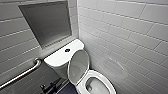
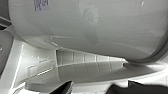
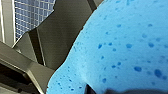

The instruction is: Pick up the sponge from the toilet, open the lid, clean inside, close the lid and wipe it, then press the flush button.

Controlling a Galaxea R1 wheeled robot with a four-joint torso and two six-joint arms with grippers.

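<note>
- Sponge [image 3: 120, 45]: bright blue and pored, it sits right against your right wrist camera. Your right hand [image 3: 110, 91] appears to be pinching it, though its fingers barely show.
- Lid [image 1: 78, 65] stands raised against the tank [image 1: 62, 53], with the bowl [image 1: 96, 83] open below.
- Your left hand [image 2: 97, 88] is spread and empty, close to the glossy white toilet [image 2: 100, 27].
- Nudge the raised lid with either arm and it could drop onto whatever is reaching into the bowl.
- Press hard while scrubbing and the soft sponge may squirm out of the pinch into the water.
- Watch your elbows: the tiled wall [image 1: 125, 37] and grab bar [image 1: 22, 73] hem you in.
</note>
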